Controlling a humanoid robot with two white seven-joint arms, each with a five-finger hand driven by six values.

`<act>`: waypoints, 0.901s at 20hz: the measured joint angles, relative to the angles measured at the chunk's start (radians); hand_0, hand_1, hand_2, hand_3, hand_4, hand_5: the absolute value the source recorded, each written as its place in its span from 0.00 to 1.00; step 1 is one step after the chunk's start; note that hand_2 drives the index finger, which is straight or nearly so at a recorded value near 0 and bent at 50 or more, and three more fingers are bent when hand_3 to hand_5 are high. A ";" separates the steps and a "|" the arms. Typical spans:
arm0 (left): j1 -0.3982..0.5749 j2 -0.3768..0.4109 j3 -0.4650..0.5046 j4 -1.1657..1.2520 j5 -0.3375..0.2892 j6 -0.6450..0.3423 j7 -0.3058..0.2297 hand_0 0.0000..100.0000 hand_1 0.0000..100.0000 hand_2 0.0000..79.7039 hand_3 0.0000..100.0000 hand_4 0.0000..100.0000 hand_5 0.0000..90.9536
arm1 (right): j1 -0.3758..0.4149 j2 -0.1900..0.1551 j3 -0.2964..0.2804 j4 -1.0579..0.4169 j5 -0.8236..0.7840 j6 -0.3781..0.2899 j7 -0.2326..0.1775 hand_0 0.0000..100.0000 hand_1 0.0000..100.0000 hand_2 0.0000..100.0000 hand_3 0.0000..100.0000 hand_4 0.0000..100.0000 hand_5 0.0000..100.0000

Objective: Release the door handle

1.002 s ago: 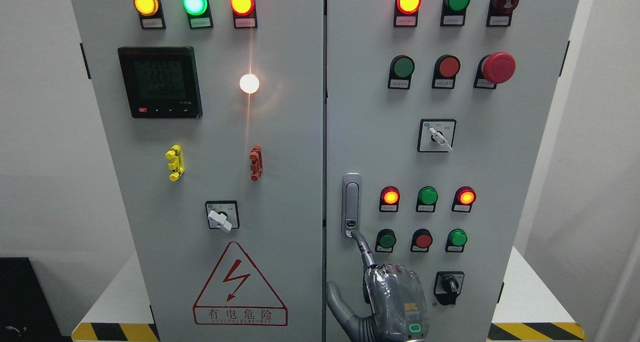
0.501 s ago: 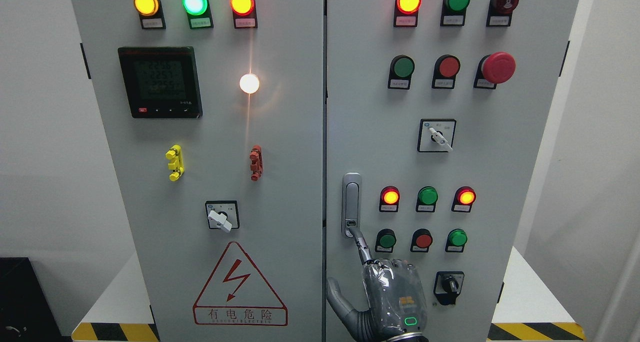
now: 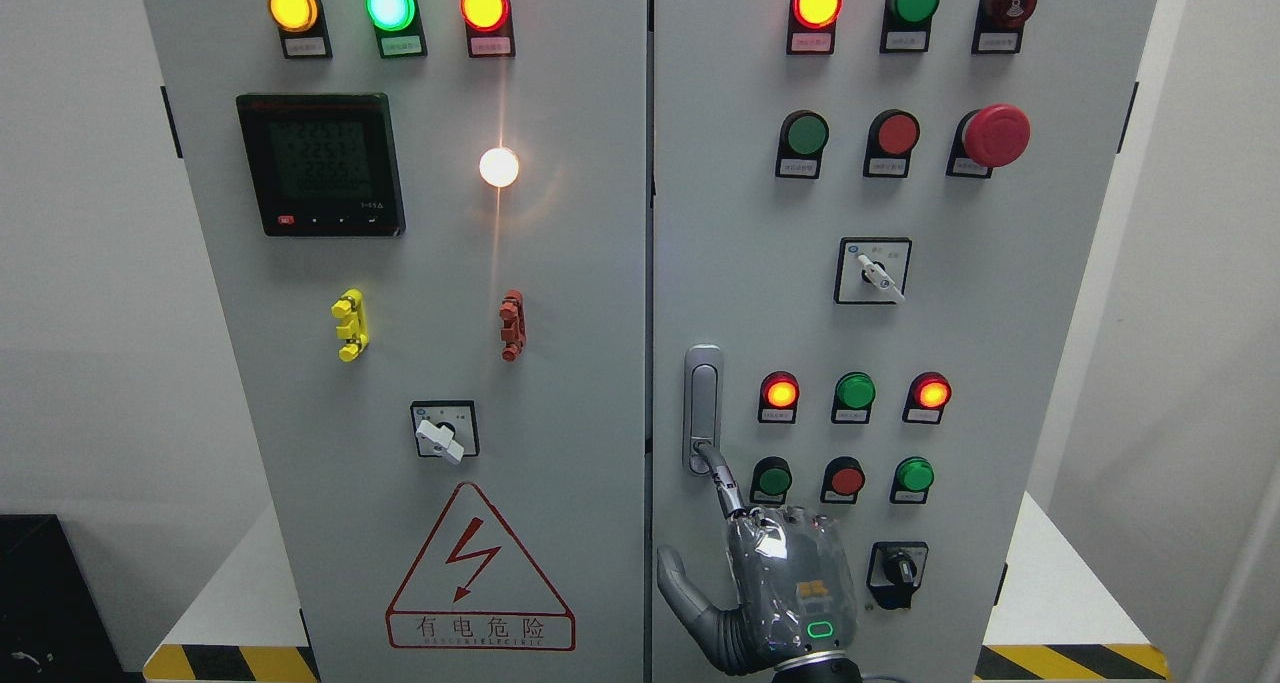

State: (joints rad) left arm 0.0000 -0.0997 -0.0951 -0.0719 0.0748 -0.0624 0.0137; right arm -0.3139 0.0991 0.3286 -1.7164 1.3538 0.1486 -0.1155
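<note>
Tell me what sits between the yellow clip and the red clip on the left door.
Nothing: in the head view, only bare grey panel lies between the yellow clip and the red clip.

Head camera faces cabinet front squarely, close up.

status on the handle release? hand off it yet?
Not yet. Done: both cabinet doors look shut, and the door handle lies flat in its housing. In hand: the right robot hand has one extended finger at the handle's lower end; the others are curled. Left: draw that finger clear.
</note>
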 measured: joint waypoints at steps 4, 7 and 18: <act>0.000 0.000 0.000 0.000 0.000 0.000 0.000 0.12 0.56 0.00 0.00 0.00 0.00 | -0.005 0.000 -0.001 0.004 0.004 0.006 -0.006 0.43 0.20 0.01 1.00 1.00 1.00; 0.000 0.000 0.000 0.000 0.000 0.000 0.000 0.12 0.56 0.00 0.00 0.00 0.00 | -0.006 0.000 -0.002 0.006 0.006 0.010 -0.007 0.42 0.20 0.01 1.00 1.00 1.00; 0.000 0.000 0.000 0.000 0.000 0.000 0.000 0.12 0.56 0.00 0.00 0.00 0.00 | -0.006 0.001 -0.006 0.014 0.008 0.015 0.008 0.42 0.20 0.02 1.00 1.00 1.00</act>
State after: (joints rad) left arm 0.0000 -0.0997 -0.0951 -0.0720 0.0745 -0.0625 0.0137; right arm -0.3196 0.1001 0.3229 -1.7022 1.3619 0.1636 -0.1079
